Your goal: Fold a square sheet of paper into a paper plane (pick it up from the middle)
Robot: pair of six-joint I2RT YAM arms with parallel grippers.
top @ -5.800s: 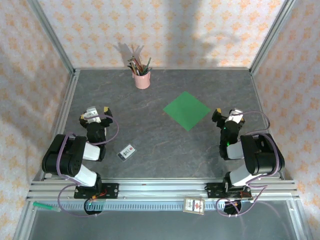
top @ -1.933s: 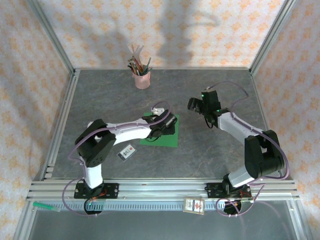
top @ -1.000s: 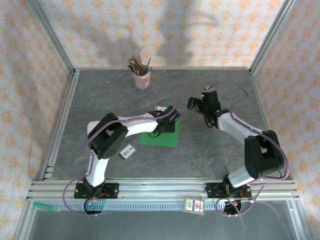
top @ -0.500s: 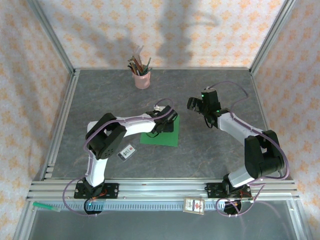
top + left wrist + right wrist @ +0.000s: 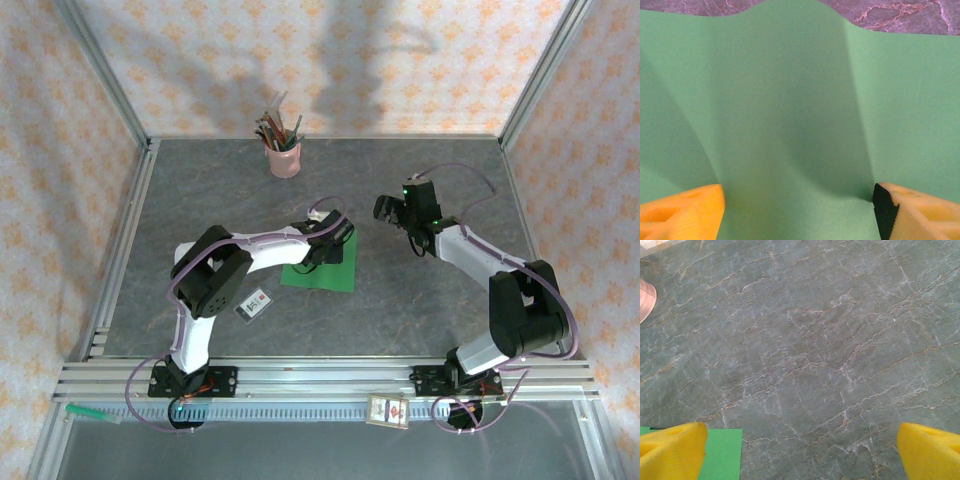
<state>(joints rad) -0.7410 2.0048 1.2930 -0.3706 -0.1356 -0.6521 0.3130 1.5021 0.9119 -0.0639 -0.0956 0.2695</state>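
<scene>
The thin bright green square sheet of paper (image 5: pixel 320 278) lay mid-frame on the grey marbled worktop (image 5: pixel 200 190), where the left gripper (image 5: pixel 797 210) pressed on it, jaws apart, the paper humped into a ridge between them. The right gripper (image 5: pixel 801 440) hung above bare worktop to its upper right, jaws wide apart, empty.

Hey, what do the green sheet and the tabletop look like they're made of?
Green sheet: thin matte paper, seemingly; it buckles into a soft ridge. Tabletop: grey, pale-veined stone look, perhaps marble or printed laminate; can't tell which.
</scene>
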